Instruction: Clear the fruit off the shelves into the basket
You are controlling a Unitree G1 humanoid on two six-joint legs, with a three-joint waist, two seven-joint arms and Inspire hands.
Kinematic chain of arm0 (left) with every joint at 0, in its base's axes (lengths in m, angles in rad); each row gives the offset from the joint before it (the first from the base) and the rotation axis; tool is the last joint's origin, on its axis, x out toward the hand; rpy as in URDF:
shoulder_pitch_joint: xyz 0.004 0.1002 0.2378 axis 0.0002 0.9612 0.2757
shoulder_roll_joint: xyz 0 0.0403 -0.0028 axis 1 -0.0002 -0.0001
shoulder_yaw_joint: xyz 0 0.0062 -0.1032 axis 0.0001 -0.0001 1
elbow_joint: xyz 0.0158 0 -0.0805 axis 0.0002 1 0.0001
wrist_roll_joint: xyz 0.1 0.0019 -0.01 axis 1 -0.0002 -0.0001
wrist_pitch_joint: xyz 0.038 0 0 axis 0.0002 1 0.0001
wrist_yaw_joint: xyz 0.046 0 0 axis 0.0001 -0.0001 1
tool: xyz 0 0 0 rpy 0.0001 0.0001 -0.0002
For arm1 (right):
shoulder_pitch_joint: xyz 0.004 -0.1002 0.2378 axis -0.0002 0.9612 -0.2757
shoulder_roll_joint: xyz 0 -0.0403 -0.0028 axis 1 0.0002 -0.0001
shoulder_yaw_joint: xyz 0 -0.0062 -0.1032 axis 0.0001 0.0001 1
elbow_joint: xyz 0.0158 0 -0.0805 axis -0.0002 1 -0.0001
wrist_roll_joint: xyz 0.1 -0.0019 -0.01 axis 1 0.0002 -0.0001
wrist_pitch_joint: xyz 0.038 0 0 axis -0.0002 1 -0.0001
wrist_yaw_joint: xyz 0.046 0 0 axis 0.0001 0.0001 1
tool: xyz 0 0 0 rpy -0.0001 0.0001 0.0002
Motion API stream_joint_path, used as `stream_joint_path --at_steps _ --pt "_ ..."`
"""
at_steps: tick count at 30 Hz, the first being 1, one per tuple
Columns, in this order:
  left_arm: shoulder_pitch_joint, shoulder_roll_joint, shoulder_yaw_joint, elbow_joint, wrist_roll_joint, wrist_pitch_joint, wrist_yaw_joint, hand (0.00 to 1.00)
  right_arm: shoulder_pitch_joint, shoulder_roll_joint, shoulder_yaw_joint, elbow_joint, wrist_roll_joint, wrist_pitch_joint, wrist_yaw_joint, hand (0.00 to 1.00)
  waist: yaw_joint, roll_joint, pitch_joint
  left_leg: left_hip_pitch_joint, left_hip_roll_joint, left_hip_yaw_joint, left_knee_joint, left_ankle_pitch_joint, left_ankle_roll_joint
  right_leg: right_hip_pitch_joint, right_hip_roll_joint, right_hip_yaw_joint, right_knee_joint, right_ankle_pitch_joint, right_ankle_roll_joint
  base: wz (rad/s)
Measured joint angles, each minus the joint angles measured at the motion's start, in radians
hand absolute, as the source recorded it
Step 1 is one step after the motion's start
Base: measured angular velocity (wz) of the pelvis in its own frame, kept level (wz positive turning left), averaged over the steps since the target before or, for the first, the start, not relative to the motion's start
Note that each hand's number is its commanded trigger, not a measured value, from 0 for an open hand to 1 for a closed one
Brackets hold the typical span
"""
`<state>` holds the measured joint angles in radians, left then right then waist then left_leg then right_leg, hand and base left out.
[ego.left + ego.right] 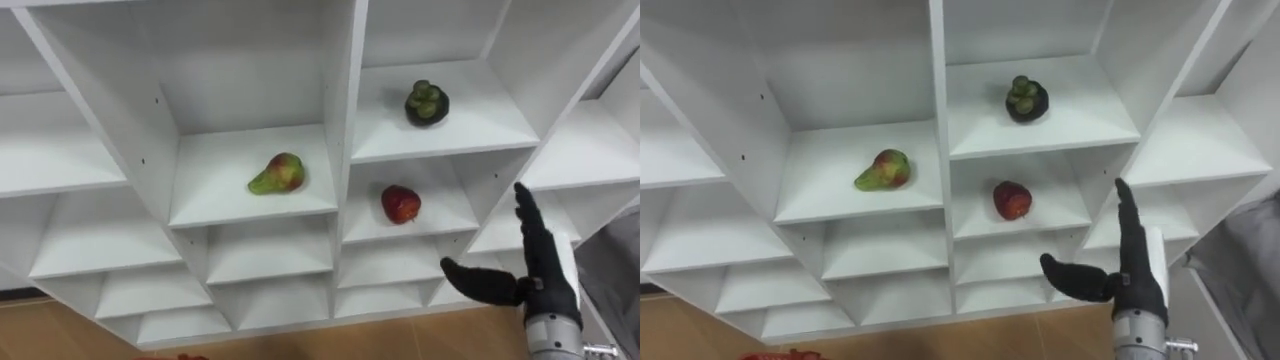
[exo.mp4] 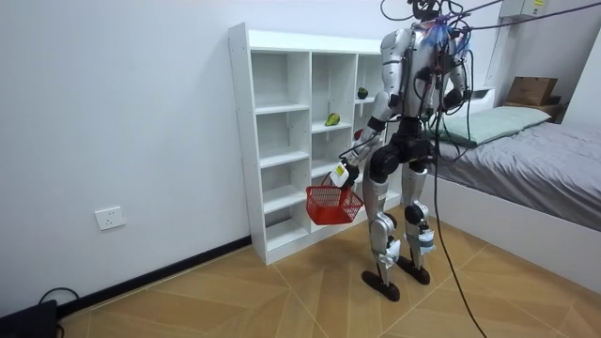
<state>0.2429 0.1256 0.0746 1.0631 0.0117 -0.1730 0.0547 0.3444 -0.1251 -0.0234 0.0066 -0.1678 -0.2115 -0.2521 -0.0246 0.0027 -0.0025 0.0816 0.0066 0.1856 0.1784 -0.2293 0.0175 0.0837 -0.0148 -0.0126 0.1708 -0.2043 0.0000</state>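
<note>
My right hand (image 1: 548,285) is nearer: fingers (image 1: 527,215) spread, empty, red apple (image 1: 401,204) up-left of them; left hand (image 2: 344,175) grips the basket (image 2: 331,205).

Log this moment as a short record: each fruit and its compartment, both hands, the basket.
white shelf: open compartments
pear: middle column, alone in its compartment
dark fruit: next column to the right, upper compartment
red fruit: compartment directly below the dark fruit
right hand: open, raised before the shelf, lower right of the red fruit, touching nothing
left hand: low, holding the red basket
basket contents: cannot tell
</note>
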Motion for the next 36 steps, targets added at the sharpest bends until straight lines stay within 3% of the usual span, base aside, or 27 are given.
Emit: stream_joint_path --at_steps 5,13,27,36 --pt "-0.006 -0.002 0.000 0.038 -0.002 -0.010 0.001 1.00 -0.004 0.001 -0.001 -0.132 -0.007 -0.030 -0.034 0.00 0.001 0.002 -0.0029 0.002 0.001 0.002 -0.003 0.000 0.000 -0.002 0.003 0.009 0.002 0.001 0.000 -0.03" --pt "-0.003 -0.001 -0.002 0.070 -0.002 -0.006 -0.014 1.00 -0.010 0.000 0.004 -0.227 -0.008 -0.030 -0.058 0.00 0.006 0.000 -0.0025 0.001 0.001 0.005 -0.004 0.000 0.000 -0.003 0.003 0.009 0.002 0.001 0.000 0.00" --pt "-0.055 0.006 -0.060 0.098 -0.022 -0.001 -0.031 1.00 -0.102 -0.011 0.076 -0.228 -0.048 -0.030 -0.106 0.00 0.034 -0.014 0.0035 -0.001 0.002 0.000 -0.004 0.000 0.000 -0.002 0.004 0.002 0.002 0.001 0.000 0.00" --pt "-0.058 0.015 -0.059 0.095 -0.022 0.014 -0.047 1.00 -0.162 -0.038 0.080 -0.228 -0.091 -0.030 -0.146 0.00 0.035 -0.025 0.0015 0.000 0.001 -0.002 -0.008 0.001 -0.001 -0.003 0.002 -0.018 -0.002 0.001 0.000 0.00"
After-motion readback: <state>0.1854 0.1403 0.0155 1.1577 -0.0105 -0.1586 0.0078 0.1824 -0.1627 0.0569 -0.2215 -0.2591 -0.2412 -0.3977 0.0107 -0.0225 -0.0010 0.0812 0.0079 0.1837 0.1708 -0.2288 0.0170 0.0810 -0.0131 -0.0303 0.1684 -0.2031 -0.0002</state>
